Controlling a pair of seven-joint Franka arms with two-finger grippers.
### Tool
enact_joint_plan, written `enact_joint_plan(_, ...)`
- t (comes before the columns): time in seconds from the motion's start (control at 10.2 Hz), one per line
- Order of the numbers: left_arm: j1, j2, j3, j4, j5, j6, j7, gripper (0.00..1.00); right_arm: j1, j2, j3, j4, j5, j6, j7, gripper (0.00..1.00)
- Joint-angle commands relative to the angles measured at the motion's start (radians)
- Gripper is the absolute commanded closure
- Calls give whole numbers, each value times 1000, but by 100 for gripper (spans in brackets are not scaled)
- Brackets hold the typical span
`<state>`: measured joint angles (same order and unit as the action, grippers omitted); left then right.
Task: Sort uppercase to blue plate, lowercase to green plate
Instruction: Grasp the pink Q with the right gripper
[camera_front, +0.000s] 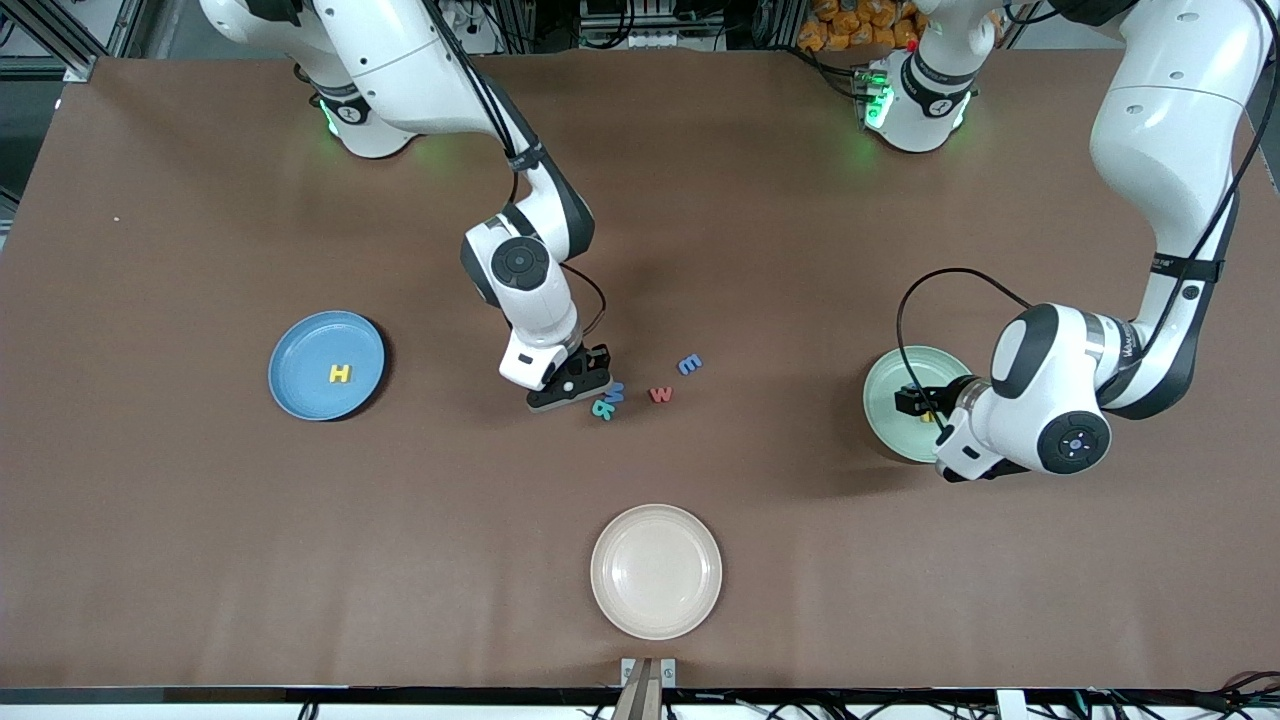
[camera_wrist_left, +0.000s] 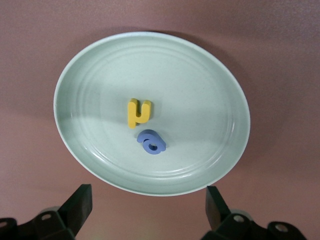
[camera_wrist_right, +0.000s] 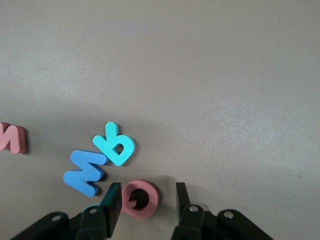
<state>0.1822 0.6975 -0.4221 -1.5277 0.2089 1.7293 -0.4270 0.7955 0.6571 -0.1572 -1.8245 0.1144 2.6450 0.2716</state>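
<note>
The blue plate (camera_front: 290, 345) holds the yellow H (camera_front: 340, 374). Mid-table lie the blue M (camera_wrist_right: 85, 172), a teal letter (camera_wrist_right: 116, 145) and a red ring letter (camera_wrist_right: 150, 200). My right gripper (camera_wrist_right: 147, 192) is low over the ring and open, its jaws either side of it; one finger touches it and the other stands clear. The red w (camera_front: 660, 394) and blue E-like letter (camera_front: 689, 364) lie toward the left arm's end. The green plate (camera_wrist_left: 200, 85) holds a yellow hooked letter (camera_wrist_left: 137, 112) and a rounded blue one (camera_wrist_left: 151, 141). My left gripper (camera_wrist_left: 148, 200) hovers open over the plate.
A cream plate (camera_front: 655, 570) sits nearer the front camera than the letter cluster. The left arm's hand covers part of the green plate (camera_front: 885, 400) in the front view.
</note>
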Motion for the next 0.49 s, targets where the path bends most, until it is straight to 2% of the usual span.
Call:
enact_joint_plan(0.0, -1, -7, 2, -2, 7, 3, 2, 0, 10, 1, -1, 4, -19, -5, 47, 48)
enact_joint_plan(0.39, 7, -7, 2, 0, 7, 3, 10, 0, 16, 12, -1, 4, -22, 12, 52, 49)
